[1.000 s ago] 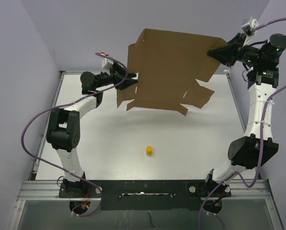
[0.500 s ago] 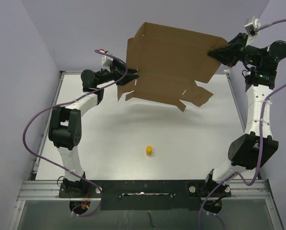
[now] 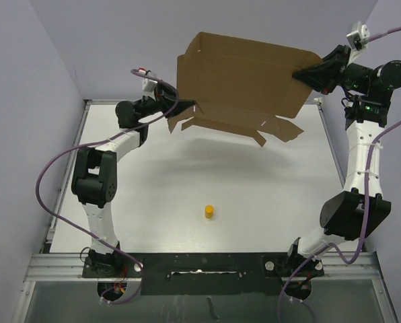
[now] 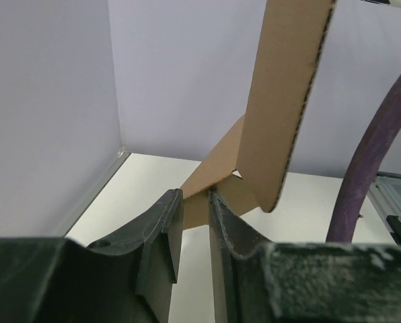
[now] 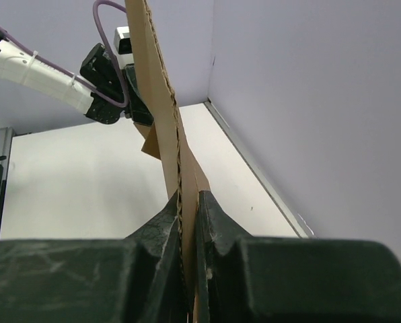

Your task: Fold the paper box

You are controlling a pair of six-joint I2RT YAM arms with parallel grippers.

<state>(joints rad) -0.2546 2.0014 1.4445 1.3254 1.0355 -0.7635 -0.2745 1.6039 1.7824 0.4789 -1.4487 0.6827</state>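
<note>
The paper box point(image 3: 241, 77) is a brown die-cut cardboard sheet held in the air over the back of the table, with its flaps and tabs hanging along the lower edge. My right gripper point(image 3: 304, 73) is shut on the sheet's right edge; in the right wrist view the cardboard point(image 5: 161, 108) runs edge-on between the pinched fingers point(image 5: 188, 196). My left gripper point(image 3: 176, 110) is at the lower left flap. In the left wrist view its jaws point(image 4: 194, 196) stand a narrow gap apart, with the flap point(image 4: 217, 171) showing between the tips.
A small yellow cylinder point(image 3: 208, 212) stands on the white table point(image 3: 153, 195) near the front middle. Purple walls close in the back and both sides. Purple cables loop off both arms.
The sheet has tipped more upright and its lower flaps have drawn back and up. The left gripper followed slightly toward the back, and its jaws have narrowed. The right grip is unchanged.
</note>
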